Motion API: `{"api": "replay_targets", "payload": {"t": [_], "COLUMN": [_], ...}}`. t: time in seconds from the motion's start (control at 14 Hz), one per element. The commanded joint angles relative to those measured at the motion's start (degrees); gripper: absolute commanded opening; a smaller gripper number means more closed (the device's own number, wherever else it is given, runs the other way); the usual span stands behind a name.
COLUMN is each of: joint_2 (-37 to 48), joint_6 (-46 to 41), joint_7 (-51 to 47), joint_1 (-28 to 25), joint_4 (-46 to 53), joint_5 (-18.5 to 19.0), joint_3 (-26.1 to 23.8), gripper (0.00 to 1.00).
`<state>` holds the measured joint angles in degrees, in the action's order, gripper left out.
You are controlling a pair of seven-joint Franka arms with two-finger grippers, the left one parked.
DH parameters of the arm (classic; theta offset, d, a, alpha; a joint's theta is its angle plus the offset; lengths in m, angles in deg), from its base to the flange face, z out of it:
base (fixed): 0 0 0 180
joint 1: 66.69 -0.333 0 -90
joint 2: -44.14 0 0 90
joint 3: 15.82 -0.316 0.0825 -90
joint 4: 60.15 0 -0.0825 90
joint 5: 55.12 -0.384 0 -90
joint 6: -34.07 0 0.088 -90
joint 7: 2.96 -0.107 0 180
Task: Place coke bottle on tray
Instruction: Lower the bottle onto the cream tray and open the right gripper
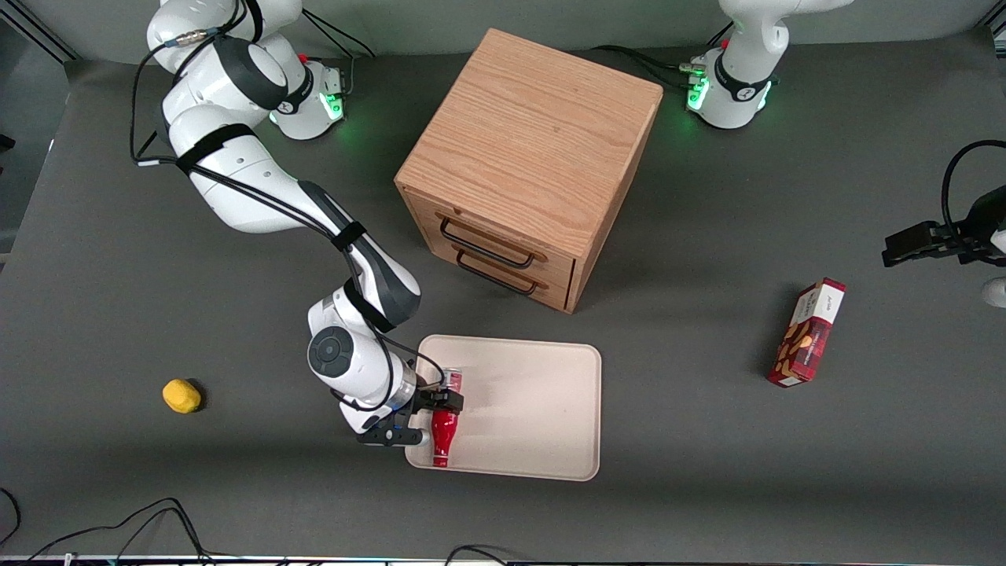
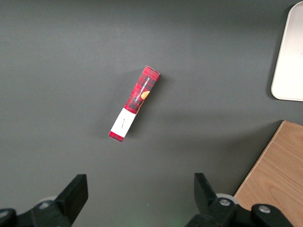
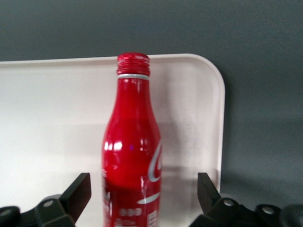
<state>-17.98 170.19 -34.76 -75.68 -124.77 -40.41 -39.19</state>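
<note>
claw (image 3: 142, 198) spread — glossy contoured coke bottle (image 3: 132, 156) lies on smooth tray (image 3: 47, 118).

1 coke bottle (image 1: 443, 431) lies on 1 tray (image 1: 534, 409), the landmark here. 1 gripper (image 1: 437, 414) sits at the tray's edge toward the working arm's end, its fingers spread either side of the bottle. 1 wooden drawer cabinet (image 1: 525, 161) with 2 drawer handles (image 1: 487, 244) stands farther from the front camera than the tray. 1 red snack box (image 1: 808, 332) lies toward the parked arm's end, 1 yellow object (image 1: 181, 395) toward the working arm's.
</note>
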Motion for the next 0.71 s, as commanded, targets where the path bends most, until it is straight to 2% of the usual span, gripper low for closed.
{"api": "replay_targets", "payload": {"t": [0.0,0.21,0.36,0.64], "joint_2": [1.1,2.2,6.1,19.2], "joint_6": [1.0,0.5,-1.8,-17.4], "joint_7": [-2.3,-2.3,-2.2,-1.6], "joint_1": [-0.2,0.1,0.8,4.8], "joint_4": [-1.4,-1.4,-3.4,-5.7], "joint_5": [1.9,3.0,3.0,2.7], "joint_3": [0.4,0.4,0.4,0.3], "gripper": [1.00,1.00,1.00,1.00]}}
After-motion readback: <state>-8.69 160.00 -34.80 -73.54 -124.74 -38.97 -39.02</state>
